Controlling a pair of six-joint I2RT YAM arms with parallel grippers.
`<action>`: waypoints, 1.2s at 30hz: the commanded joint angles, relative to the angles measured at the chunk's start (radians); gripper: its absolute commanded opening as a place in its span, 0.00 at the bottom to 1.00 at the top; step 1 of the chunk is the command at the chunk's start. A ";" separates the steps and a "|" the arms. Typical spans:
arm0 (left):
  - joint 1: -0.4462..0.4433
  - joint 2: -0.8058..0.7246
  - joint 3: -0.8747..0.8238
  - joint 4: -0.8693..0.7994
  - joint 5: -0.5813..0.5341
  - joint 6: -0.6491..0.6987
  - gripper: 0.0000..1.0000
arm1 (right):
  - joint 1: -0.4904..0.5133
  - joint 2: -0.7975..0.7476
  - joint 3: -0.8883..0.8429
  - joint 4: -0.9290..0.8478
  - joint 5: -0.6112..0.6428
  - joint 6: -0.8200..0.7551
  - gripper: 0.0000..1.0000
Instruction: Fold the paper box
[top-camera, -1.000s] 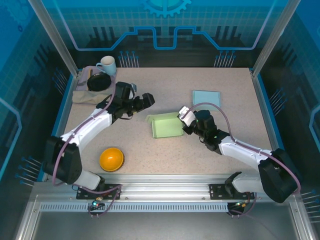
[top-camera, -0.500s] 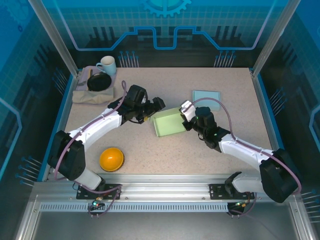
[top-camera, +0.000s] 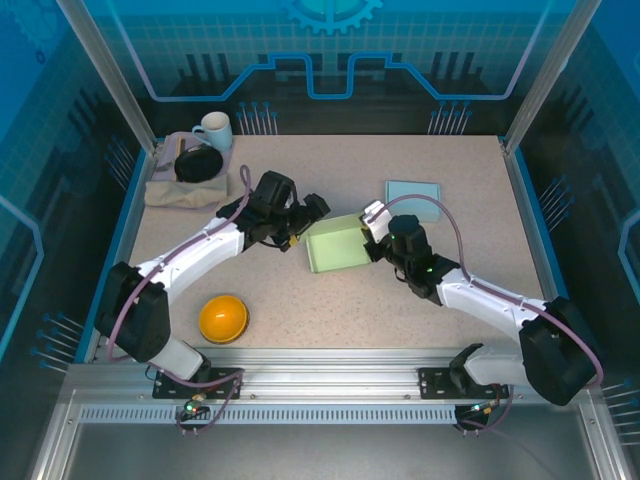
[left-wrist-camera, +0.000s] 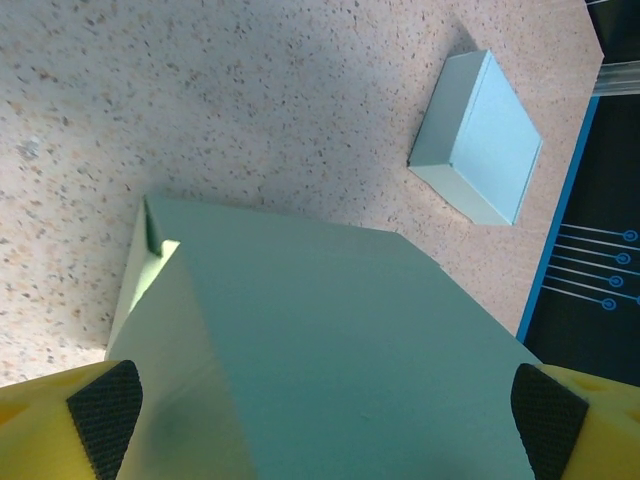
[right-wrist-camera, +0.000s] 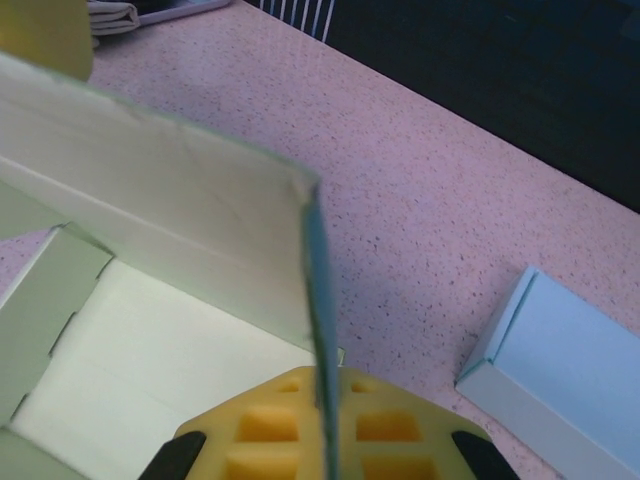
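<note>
Right gripper (top-camera: 372, 236) clamped on green paper box (top-camera: 336, 250) at its right side; left gripper (top-camera: 303, 226), jaws spread wide, sat at its left edge.

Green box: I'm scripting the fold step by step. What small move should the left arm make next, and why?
Probably close the left gripper on the green box. It is open with the box between its pads, while the right gripper is shut on a raised flap on the opposite side, steadying it.

Robotics lab cell: aluminium frame (top-camera: 110, 75), blue panels (top-camera: 420, 50), speckled table (top-camera: 330, 310).
</note>
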 joint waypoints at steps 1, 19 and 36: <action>-0.032 0.010 0.031 0.024 0.013 -0.051 0.99 | 0.040 0.009 0.043 -0.050 0.068 0.084 0.02; -0.071 0.020 -0.023 -0.002 -0.072 -0.010 0.98 | 0.121 0.086 0.074 -0.169 0.115 0.387 0.03; -0.087 -0.043 -0.171 0.024 -0.102 -0.003 0.97 | 0.225 0.134 0.120 -0.335 0.246 0.642 0.04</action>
